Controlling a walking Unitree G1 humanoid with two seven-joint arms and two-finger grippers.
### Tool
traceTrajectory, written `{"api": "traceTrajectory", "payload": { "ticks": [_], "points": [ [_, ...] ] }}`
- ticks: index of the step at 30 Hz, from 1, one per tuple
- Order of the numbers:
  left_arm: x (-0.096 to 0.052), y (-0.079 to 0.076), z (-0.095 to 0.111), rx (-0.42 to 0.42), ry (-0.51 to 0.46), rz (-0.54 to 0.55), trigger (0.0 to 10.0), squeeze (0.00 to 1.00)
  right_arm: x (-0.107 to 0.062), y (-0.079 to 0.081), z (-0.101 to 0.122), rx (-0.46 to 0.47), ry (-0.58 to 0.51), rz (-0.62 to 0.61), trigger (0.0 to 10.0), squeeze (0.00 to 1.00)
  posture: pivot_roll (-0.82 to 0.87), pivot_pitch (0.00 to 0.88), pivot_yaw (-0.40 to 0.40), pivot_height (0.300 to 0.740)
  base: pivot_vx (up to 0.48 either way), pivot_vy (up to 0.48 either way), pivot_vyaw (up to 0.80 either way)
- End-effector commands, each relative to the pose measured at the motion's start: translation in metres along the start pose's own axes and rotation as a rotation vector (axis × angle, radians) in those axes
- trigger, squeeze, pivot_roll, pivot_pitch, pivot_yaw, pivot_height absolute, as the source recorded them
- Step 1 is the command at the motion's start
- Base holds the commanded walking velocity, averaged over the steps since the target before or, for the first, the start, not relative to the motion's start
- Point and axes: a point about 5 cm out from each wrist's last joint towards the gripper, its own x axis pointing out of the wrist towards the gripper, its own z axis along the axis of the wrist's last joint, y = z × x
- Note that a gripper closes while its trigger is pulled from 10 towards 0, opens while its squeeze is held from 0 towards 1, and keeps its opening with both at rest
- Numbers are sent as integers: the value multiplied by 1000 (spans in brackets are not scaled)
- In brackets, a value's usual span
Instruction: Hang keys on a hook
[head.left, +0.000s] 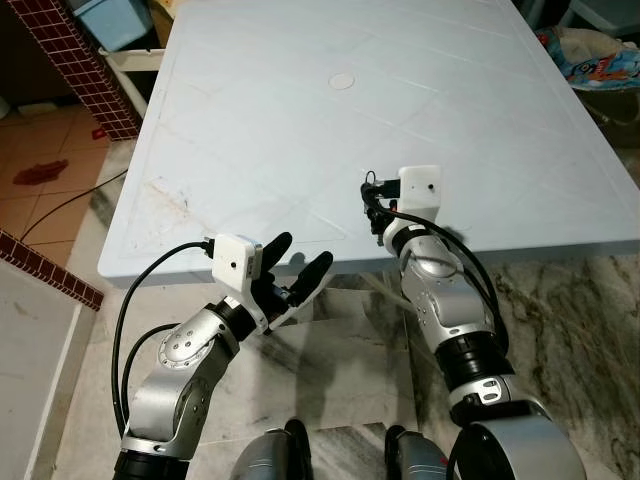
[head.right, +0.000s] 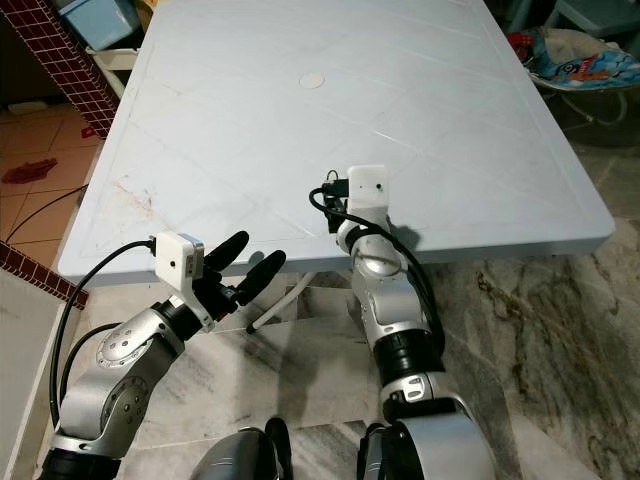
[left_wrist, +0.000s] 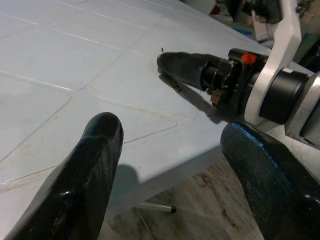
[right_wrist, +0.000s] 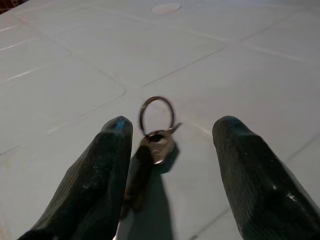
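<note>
1. Pickup stage here, by my read: the right gripper (right_wrist: 167, 150) is hovering low over the pale table (head.left: 300, 120) near its front edge, and the keys (right_wrist: 150, 145) are lying flat on the tabletop right between its two black fingers (right_wrist: 97, 180), closer to one finger than the other.

2. The right gripper's fingers are standing wide apart and gripping nothing; the key ring (right_wrist: 156, 114) is sitting just ahead of the fingertips, with the key blade running back under the gripper.

3. The left gripper (head.left: 293, 280) is waiting off the table's front edge, to the side of the right arm, fingers spread and empty.

4. Next move, as I judge it: the right gripper needs to be settling a touch lower and closing squarely on the key head, since a thin flat key on a smooth top is likely to slide away rather than lift.

5. No hook is showing in these views, so the hanging step is looking well off; finding the hook will have to follow the grasp.

6. Containers: a blue bin (head.left: 112, 18) is standing far beyond the left gripper, past the table's far corner; I cannot tell what is inside.
</note>
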Motion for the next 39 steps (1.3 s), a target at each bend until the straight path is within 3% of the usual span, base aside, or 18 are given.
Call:
{"api": "traceTrajectory", "payload": {
  "ticks": [1,3,10,15,39],
  "points": [
    [-3,3,2,20,0,15,10000,0,1,8,-4,9,17,27,10000,0,-27,198,115,740,0,0,0],
    [-3,3,2,23,0,21,10000,0,3,8,-9,8,49,30,314,0,-25,199,116,740,0,0,0],
    [-3,2,1,21,3,22,10000,0,7,9,-12,16,87,34,0,0,-25,199,114,740,0,0,0],
    [-3,1,0,18,4,24,10000,0,11,8,-13,82,119,30,0,0,-26,200,110,740,0,0,0],
    [-3,-2,-2,8,10,26,10000,0,8,4,-27,65,190,14,0,0,-26,203,114,740,0,0,0]
  ]
}}
